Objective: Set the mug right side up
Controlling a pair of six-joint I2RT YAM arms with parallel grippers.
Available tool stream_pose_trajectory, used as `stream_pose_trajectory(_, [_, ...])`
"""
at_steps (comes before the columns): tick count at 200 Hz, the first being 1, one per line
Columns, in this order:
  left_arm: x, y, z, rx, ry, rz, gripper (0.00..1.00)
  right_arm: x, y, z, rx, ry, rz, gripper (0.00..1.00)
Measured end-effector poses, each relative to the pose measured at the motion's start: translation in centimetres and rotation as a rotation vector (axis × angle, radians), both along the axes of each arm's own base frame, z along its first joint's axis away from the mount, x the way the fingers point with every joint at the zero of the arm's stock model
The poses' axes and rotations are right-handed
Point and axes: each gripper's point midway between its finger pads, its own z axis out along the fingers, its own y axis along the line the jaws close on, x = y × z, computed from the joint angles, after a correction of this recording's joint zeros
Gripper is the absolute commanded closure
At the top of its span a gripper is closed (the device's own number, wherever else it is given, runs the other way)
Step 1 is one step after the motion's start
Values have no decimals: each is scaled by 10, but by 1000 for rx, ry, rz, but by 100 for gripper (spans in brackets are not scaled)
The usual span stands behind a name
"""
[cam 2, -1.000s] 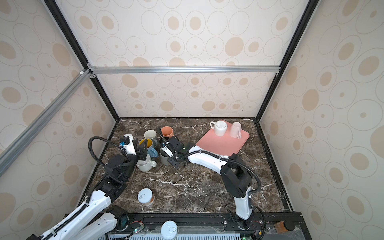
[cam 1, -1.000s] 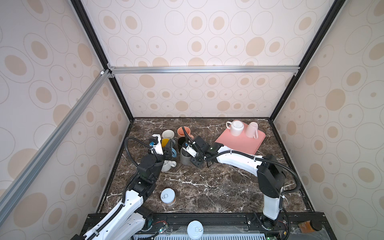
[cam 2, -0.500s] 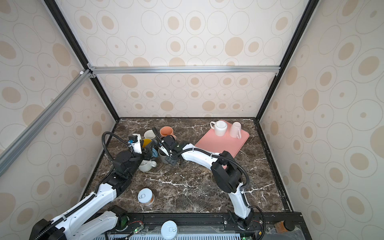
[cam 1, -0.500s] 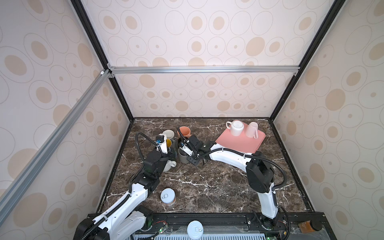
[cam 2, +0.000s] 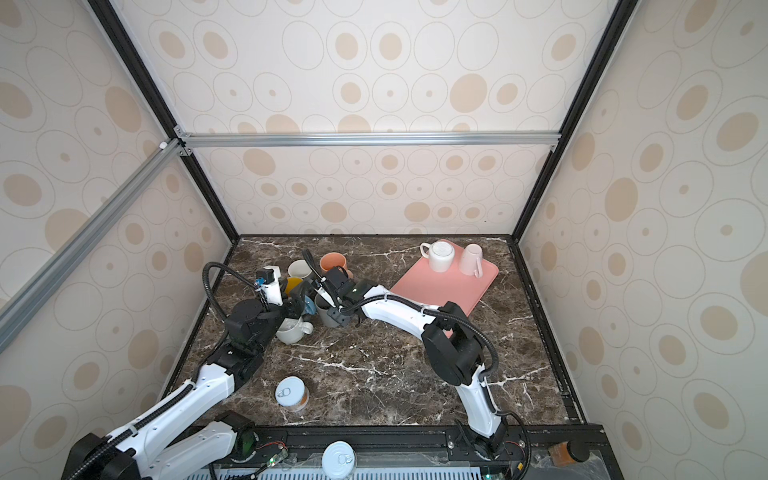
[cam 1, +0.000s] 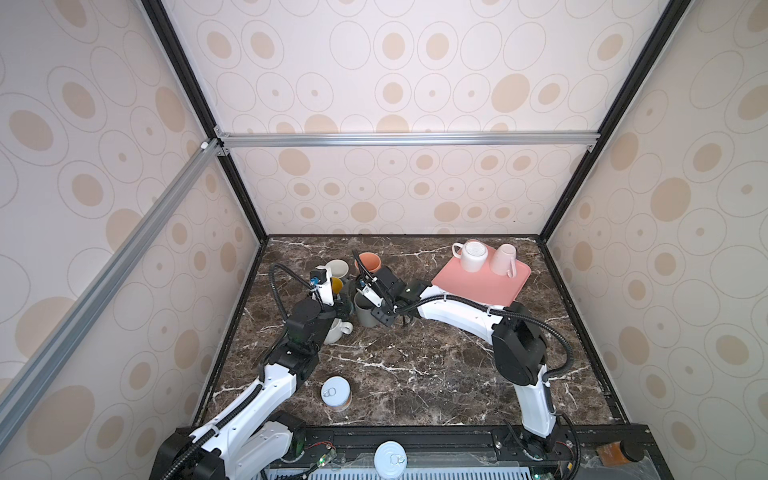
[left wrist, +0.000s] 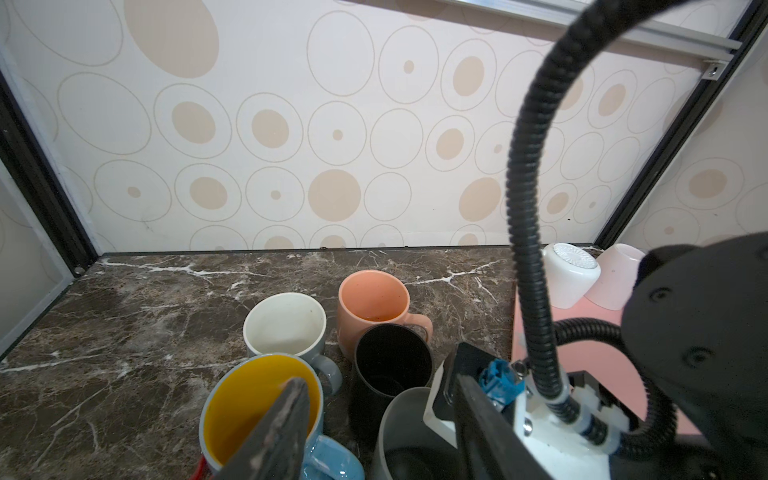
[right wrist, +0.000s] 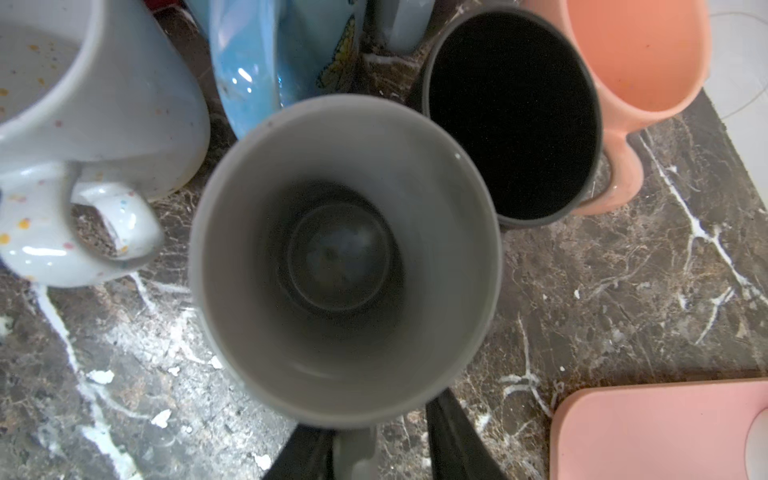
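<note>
Grey mug (right wrist: 345,257): standing up.
Right gripper (right wrist: 376,436): jaws apart around its handle.
Left gripper (left wrist: 380,399): jaws open, holding nothing.

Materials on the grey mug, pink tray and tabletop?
Grey mug: likely glazed ceramic, satin; thick rim, soft sheen inside. Pink tray: plastic or silicone, matte; rounded corners, no glare, can't tell which. Tabletop: dark brown marble look, white veins, slight gloss; real stone or laminate unclear.

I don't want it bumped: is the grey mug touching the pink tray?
Apart. Right wrist view shows bare marble between grey mug and pink tray.
</note>
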Motion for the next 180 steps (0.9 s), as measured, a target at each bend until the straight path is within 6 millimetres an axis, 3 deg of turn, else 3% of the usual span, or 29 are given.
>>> stream_pose_trajectory(40, [-1,-2,0,-20,4,-15,45,-4,-6,32,64,-53,-10,63])
stream_pose_trajectory(76, [1,-8,9,-41,12,-40,50,-8,-23,69,130,-147,-38,62])
stream_pose_trajectory(113, [18,-21,21,-62,37,-66,52,3,-50,79,116,-214,-108,63])
stream_pose_trajectory(139, [27,-43,9,-61,92,-116,52,36,-97,73,101,-201,-276,63])
stream_pose_trajectory(158, [29,-66,-3,-54,133,-168,52,66,-152,66,112,-165,-462,63])
stream_pose_trajectory(180, [28,-90,-14,-46,166,-226,52,85,-214,47,141,-89,-660,63])
